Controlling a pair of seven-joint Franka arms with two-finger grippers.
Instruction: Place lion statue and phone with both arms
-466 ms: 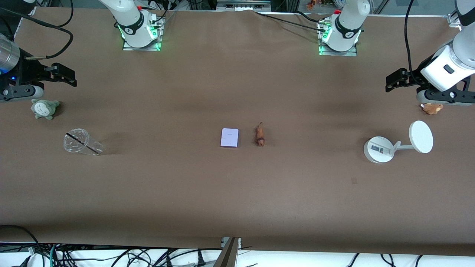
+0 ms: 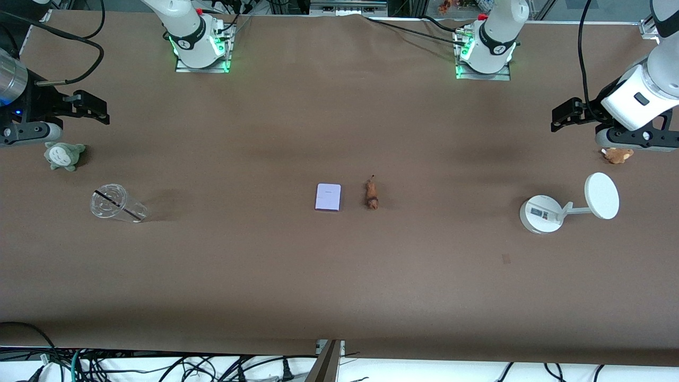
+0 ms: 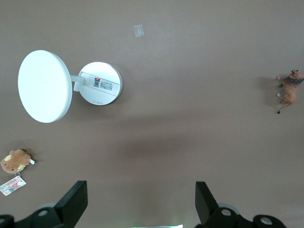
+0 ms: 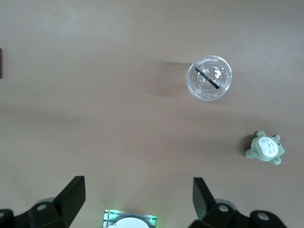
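Note:
The phone [image 2: 328,197], a pale lavender slab, lies flat mid-table. The lion statue [image 2: 371,194], small and orange-brown, lies beside it toward the left arm's end; it also shows in the left wrist view [image 3: 288,90]. My left gripper [image 2: 563,115] is raised over the left arm's end of the table, open and empty [image 3: 141,204]. My right gripper [image 2: 93,107] is raised over the right arm's end, open and empty [image 4: 137,202]. Both grippers are well away from the phone and the lion.
A white round-based stand with a disc [image 2: 567,208] and a tan plush toy [image 2: 617,155] lie at the left arm's end. A clear plastic cup [image 2: 118,203] standing upright and a green plush toy [image 2: 63,155] are at the right arm's end.

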